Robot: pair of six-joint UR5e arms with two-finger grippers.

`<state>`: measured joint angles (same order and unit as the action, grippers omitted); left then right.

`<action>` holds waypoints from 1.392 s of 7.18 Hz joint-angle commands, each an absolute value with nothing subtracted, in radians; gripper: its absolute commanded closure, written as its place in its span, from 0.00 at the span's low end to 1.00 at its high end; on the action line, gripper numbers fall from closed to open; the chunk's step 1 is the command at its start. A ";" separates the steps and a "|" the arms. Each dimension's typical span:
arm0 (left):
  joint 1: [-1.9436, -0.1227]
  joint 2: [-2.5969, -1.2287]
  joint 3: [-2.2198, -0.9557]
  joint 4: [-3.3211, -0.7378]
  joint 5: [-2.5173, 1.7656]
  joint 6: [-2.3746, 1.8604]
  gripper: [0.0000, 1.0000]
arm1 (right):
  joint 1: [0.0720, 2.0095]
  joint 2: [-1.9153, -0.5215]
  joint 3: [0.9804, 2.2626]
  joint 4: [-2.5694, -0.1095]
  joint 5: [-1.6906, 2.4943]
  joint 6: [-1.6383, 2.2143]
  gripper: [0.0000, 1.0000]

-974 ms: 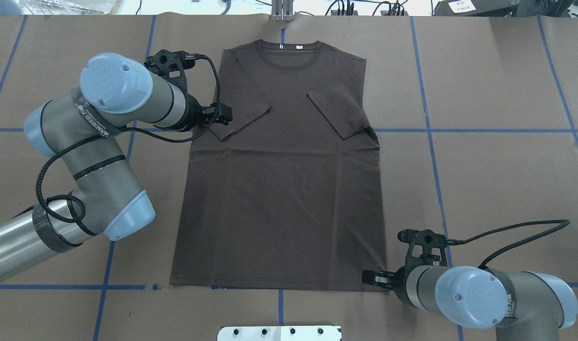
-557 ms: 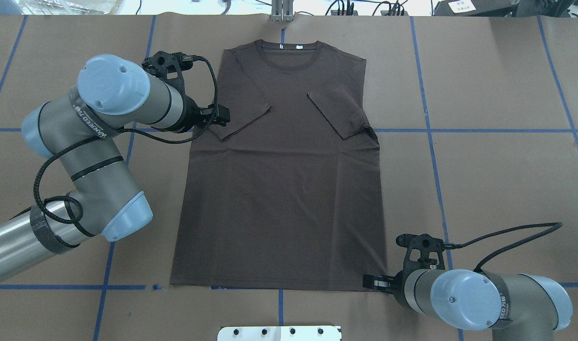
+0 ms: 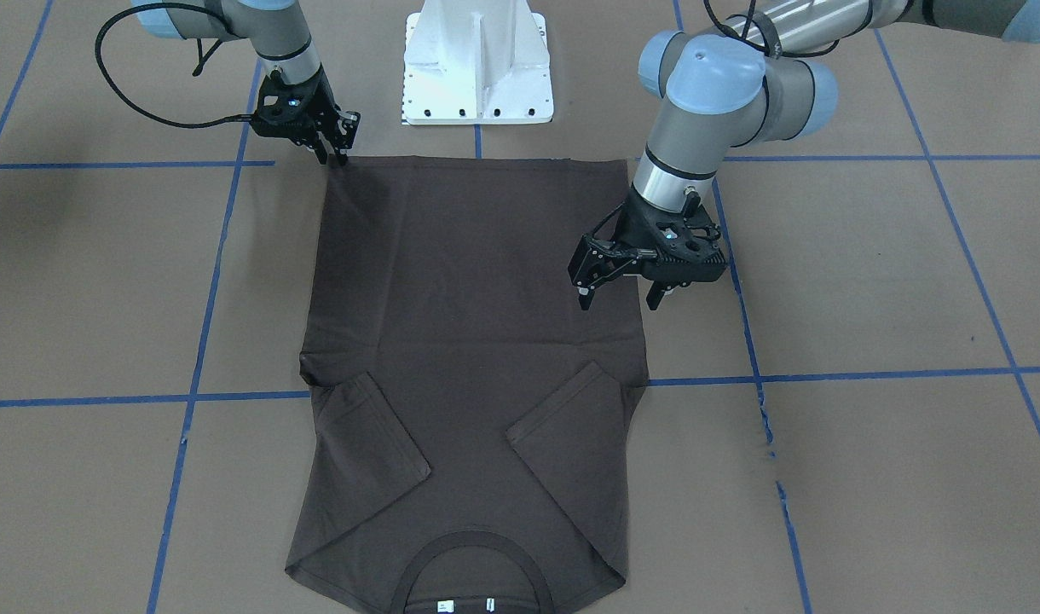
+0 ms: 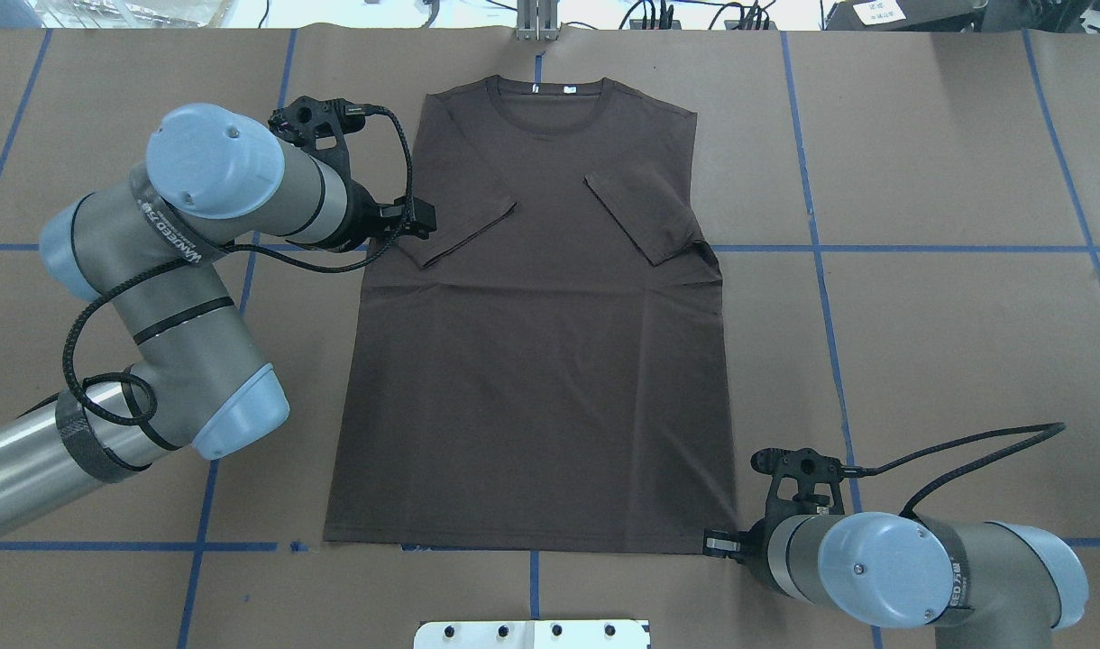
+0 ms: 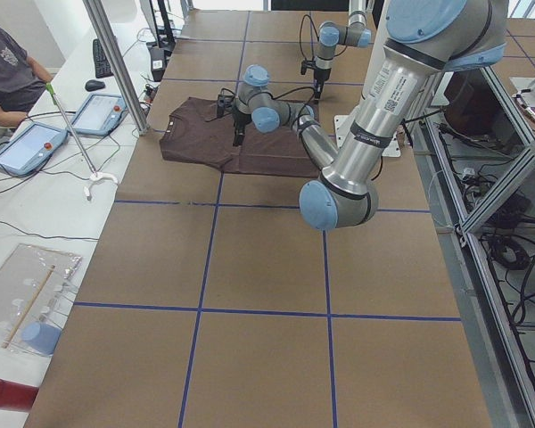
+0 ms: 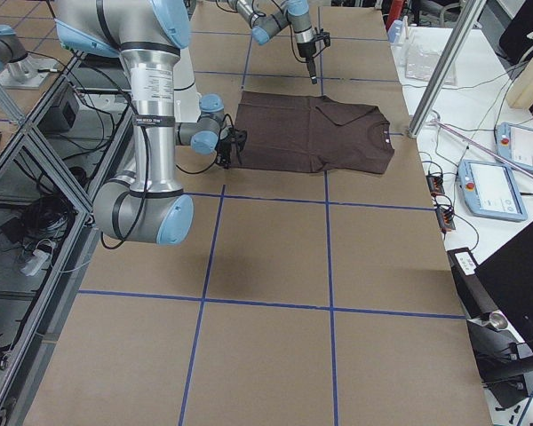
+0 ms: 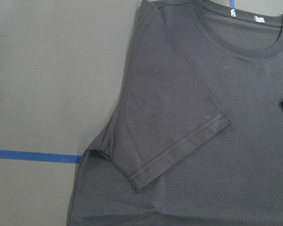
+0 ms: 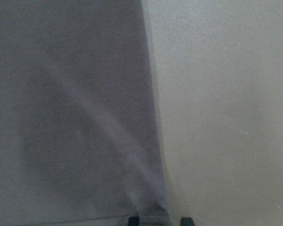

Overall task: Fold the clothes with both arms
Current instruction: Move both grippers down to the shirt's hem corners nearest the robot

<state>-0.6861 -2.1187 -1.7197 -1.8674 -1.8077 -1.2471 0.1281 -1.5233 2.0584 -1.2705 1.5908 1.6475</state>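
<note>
The dark brown T-shirt (image 4: 541,361) lies flat on the brown table, collar (image 4: 550,90) at the far side and both sleeves folded inward. My left gripper (image 3: 620,300) hovers open above the shirt's left edge, just short of the folded left sleeve (image 7: 179,122), and holds nothing. My right gripper (image 3: 332,156) is down at the near right hem corner (image 4: 726,541). In the right wrist view its two fingertips (image 8: 133,220) stand apart on either side of that corner of the shirt (image 8: 75,117), and it is closing.
The white pedestal base (image 3: 477,68) stands on the near side of the hem. Blue tape lines (image 4: 920,248) cross the table paper. In the exterior left view a seated person (image 5: 9,71) and tablets (image 5: 31,147) are at a side bench beyond the collar end.
My right gripper has moved toward the near table edge and down onto the hem corner. The left arm has barely moved. The shirt has not moved.
</note>
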 commanded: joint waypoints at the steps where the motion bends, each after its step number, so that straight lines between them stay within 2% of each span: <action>1: -0.686 -2.118 -1.720 -1.867 -1.807 -1.247 0.00 | 0.132 -1.522 2.068 -1.273 1.604 1.646 1.00; 4: -0.683 -2.082 -1.723 -1.867 -1.819 -1.259 0.00 | 0.138 -1.522 2.097 -1.278 1.602 1.652 1.00; 6: -0.635 -1.909 -1.889 -1.873 -1.887 -1.445 0.00 | 0.146 -1.522 2.111 -1.275 1.603 1.667 1.00; 8: -0.447 -1.814 -2.003 -1.864 -1.771 -1.660 0.00 | 0.158 -1.522 2.123 -1.273 1.609 1.669 1.00; 10: -0.277 -1.783 -2.013 -1.827 -1.628 -1.846 0.00 | 0.176 -1.522 2.135 -1.273 1.615 1.667 1.00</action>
<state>-0.3799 -1.8067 -2.0014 -1.8525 -1.7136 -1.7420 0.1656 -1.5217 2.1256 -1.2734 1.6113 1.6678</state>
